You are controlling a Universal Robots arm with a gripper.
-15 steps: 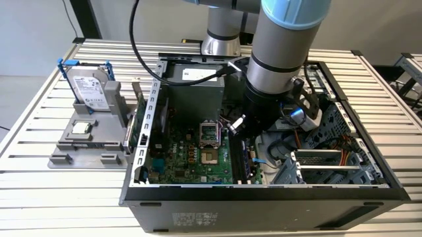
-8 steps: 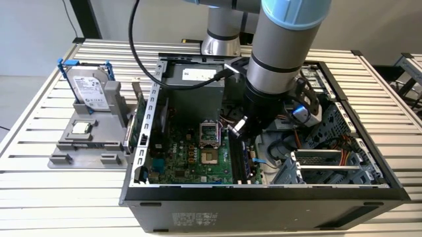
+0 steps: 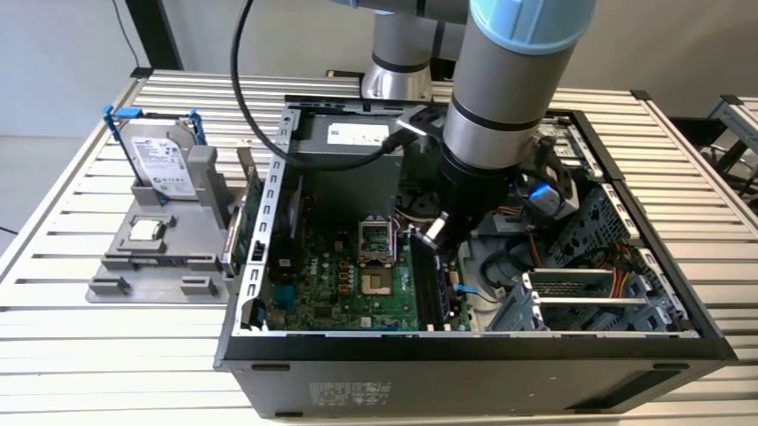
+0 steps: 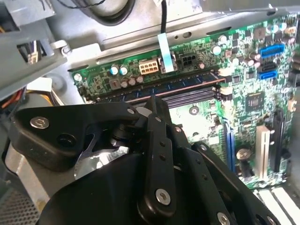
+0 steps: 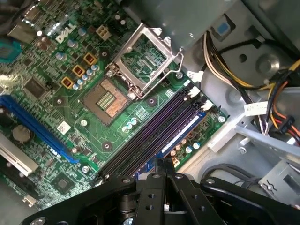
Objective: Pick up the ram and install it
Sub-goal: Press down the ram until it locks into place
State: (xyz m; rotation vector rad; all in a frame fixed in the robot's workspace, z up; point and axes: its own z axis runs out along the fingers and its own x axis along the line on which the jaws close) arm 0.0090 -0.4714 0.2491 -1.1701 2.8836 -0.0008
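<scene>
Ram (image 4: 187, 83) sits edge-on in the memory slot at the outer edge of the motherboard (image 5: 51, 101), the slot closest to the board's rim and the bare metal of the computer case (image 3: 474, 373). In the first wrist view it reads as a pale bluish strip (image 5: 180, 133) lying parallel to the empty black slots (image 5: 145, 136) beside it, which lie between it and the open processor socket (image 5: 105, 98).

The gripper (image 4: 152, 101) is directly over the stick, about midway along it, so the stick's long axis runs crosswise under the fingertips and extends to either side of them. In both wrist views the two fingers are drawn together into one narrow tip with only a thin seam between them, and that tip meets the ram's upper edge. I cannot tell whether the fingers pinch that edge or merely bear down on it.

In the exterior view the arm reaches straight down into the case, which stands on the slatted worktop (image 3: 71, 355), and the gripper (image 3: 436, 232) is low over the slots. My judgement is that the ram is already placed in its slot; whether it is fully seated, with the end latches closed, cannot be made out.
</scene>
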